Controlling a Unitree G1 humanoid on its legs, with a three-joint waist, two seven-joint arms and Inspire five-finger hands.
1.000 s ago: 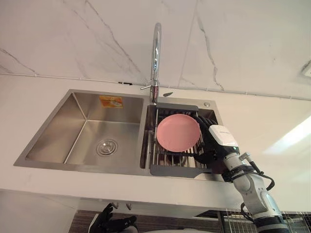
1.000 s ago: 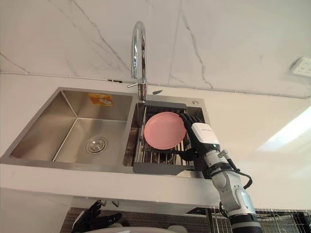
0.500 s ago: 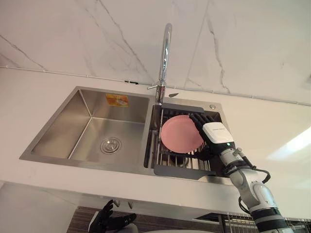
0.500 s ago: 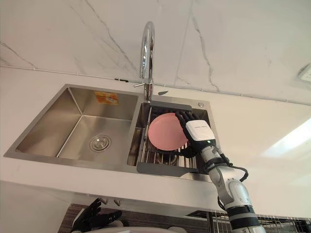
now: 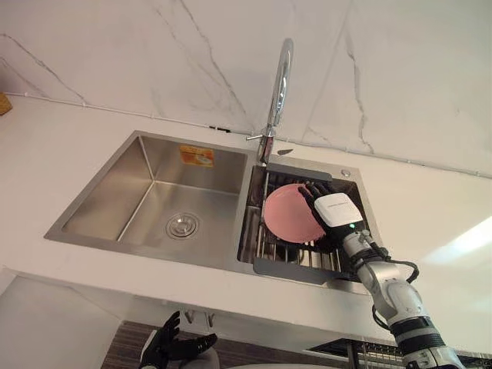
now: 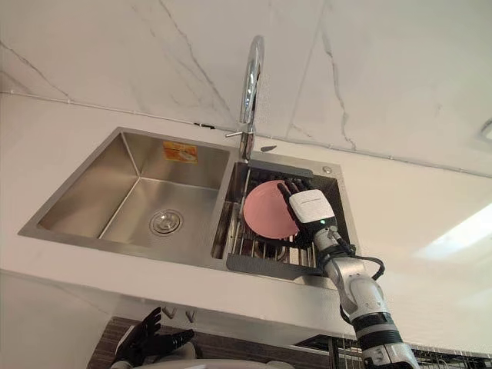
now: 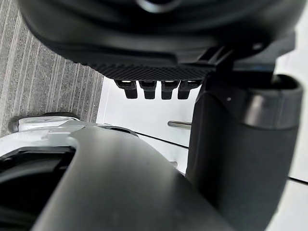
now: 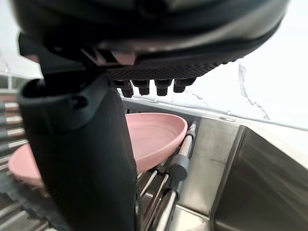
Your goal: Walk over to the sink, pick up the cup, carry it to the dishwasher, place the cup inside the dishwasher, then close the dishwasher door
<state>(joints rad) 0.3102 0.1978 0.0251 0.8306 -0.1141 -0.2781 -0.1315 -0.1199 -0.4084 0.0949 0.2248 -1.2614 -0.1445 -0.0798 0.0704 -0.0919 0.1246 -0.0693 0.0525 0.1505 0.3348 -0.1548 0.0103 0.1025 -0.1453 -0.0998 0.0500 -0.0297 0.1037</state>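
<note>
A pink plate (image 5: pixel 288 214) lies on the wire rack (image 5: pixel 296 254) in the right basin of the steel sink (image 5: pixel 154 200); I see no cup. My right hand (image 5: pixel 337 209) reaches in over the plate's right edge, its fingers straight above the rim. In the right wrist view the plate (image 8: pixel 154 132) sits just beyond the thumb (image 8: pixel 82 159), under the fingertips (image 8: pixel 144 87); I cannot tell whether they touch it. My left hand (image 5: pixel 173 346) hangs low below the counter edge, open and holding nothing.
A tall chrome faucet (image 5: pixel 278 84) rises between the basins, close to the plate's far side. The left basin holds only its drain (image 5: pixel 182 225). White counter (image 5: pixel 430 207) surrounds the sink, with a marble wall behind it.
The whole view has shifted, so the camera moved. My right hand has reached further over the plate's right edge. The left hand stays low.
</note>
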